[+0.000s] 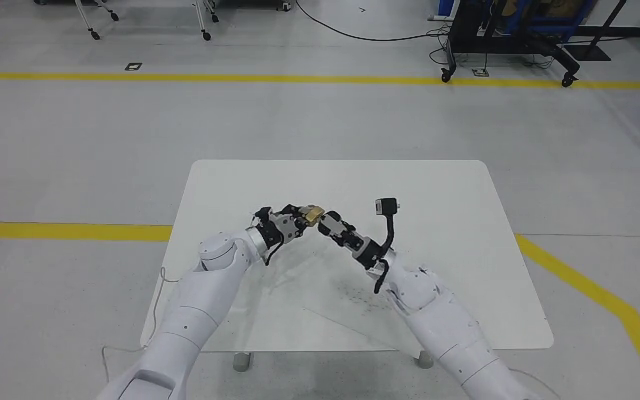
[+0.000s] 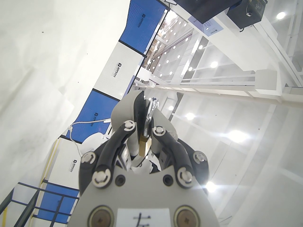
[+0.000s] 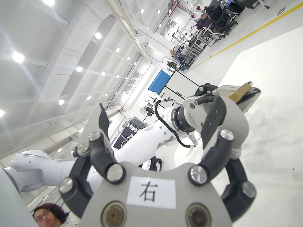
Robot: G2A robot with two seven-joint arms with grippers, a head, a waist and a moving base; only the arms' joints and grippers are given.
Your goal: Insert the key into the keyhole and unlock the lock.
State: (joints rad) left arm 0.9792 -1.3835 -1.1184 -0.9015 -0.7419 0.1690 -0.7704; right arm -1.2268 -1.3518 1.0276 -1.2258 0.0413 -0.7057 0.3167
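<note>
You've got the L gripper (image 2: 149,119) pinched on the brass lock (image 3: 239,92) above the table (image 1: 440,200) centre, brass end poking toward the R gripper (image 3: 161,106), jaws spread & empty just beside it, so R's nearest; can't tell if silver bit (image 2: 153,103) is key or shackle.

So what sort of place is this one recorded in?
Likely a robotics lab in an industrial hall: a white table on a floor marked with yellow lines, equipment benches with chairs, and a high lit ceiling.
</note>
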